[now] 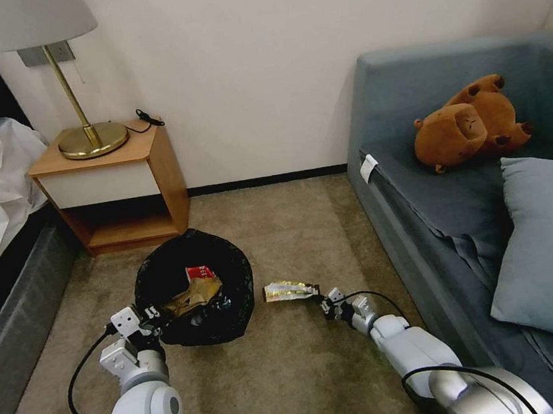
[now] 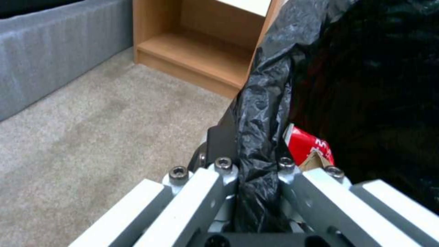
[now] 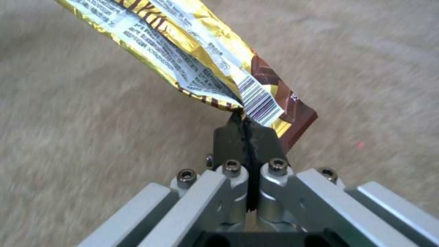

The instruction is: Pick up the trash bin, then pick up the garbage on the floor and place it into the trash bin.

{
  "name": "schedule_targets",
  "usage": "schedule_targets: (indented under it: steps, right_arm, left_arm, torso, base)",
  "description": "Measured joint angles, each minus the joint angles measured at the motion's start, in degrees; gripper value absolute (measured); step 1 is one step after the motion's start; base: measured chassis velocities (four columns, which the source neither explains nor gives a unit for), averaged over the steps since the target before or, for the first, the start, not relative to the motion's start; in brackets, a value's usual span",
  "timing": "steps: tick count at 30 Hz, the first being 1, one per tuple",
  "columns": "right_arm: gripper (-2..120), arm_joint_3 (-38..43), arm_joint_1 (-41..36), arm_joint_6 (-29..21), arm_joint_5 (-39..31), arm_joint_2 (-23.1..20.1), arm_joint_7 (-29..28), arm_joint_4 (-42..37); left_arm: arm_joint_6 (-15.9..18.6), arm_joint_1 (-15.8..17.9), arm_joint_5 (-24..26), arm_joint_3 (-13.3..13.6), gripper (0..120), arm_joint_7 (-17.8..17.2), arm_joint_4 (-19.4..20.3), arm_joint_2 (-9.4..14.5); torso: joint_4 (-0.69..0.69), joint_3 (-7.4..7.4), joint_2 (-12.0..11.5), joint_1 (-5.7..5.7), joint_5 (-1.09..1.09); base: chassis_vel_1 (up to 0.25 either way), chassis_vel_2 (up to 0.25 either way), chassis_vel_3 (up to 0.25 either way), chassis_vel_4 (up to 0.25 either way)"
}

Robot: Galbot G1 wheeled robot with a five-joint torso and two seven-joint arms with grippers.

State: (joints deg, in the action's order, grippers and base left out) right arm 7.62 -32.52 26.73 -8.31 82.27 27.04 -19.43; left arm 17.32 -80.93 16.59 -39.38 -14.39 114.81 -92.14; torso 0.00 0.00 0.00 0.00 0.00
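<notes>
Open room: the carpet [image 1: 297, 372] is a strip between the grey bed base [image 1: 15, 326] and the blue sofa [image 1: 429, 242]; bare floor lies in front of both arms, and the wooden nightstand [image 1: 119, 186] closes the far corner by the wall.
Trash bin: the trash bin [image 1: 196, 291] stands near the nightstand, mouth up, its crinkly black bag draped over the round rim; a red-white snack wrapper [image 1: 199, 272] and a crumpled brown paper bag [image 1: 193, 296] lie inside.
Left gripper: the left gripper [image 1: 150, 314] is clenched on the bin's near rim, bag plastic pinched between its fingers [image 2: 223, 144].
Wrapper: a flat gold-and-brown foil wrapper [image 1: 290, 290], just beside the bin toward the sofa, has its long axis running from bin to sofa.
Right gripper: the right gripper [image 1: 324, 302] pinches the wrapper's sofa-side end, jaws closed on it.
</notes>
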Motion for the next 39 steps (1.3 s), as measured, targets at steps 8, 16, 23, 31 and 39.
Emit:
schedule_targets:
  steps: [8,16,23,31,39]
  right_arm:
    - [0,-0.8,-2.0,0.4,-4.5,-1.5,-2.3,-6.5]
    - [0,-1.2,-3.0,0.7,-10.0,-2.2,-6.6,-12.4]
    - [0,-1.0,-3.0,0.4,-12.6,-2.8,-8.3,-14.8]
    - [0,-1.6,-3.7,-0.8,-16.4,-4.3,-11.6,-21.1]
    - [0,-4.4,-5.9,-2.3,-18.7,-6.2,-15.5,-33.6]
  left_arm:
    - [-0.1,0.3,0.1,-0.3,1,0.0,-0.9,0.0]
    - [-0.2,1.4,0.3,-0.3,1,0.0,-2.1,0.0]
    - [-0.2,1.8,0.3,-0.3,1,0.1,-2.6,0.0]
    - [-0.2,2.5,0.3,0.0,1,0.0,-3.4,0.0]
    - [0.3,3.0,0.0,0.4,1,-0.7,-4.6,0.0]
  torso:
    - [0.0,0.0,0.0,0.0,0.0]
    - [0.0,0.0,0.0,0.0,0.0]
    - [0.01,0.0,0.0,0.0,0.0]
    - [0.0,0.0,0.0,0.0,0.0]
    - [0.01,0.0,0.0,0.0,0.0]
  base:
    - [0.0,0.0,0.0,0.0]
    - [0.0,0.0,0.0,0.0]
    - [0.0,0.0,0.0,0.0]
    - [0.0,0.0,0.0,0.0]
    - [0.0,0.0,0.0,0.0]
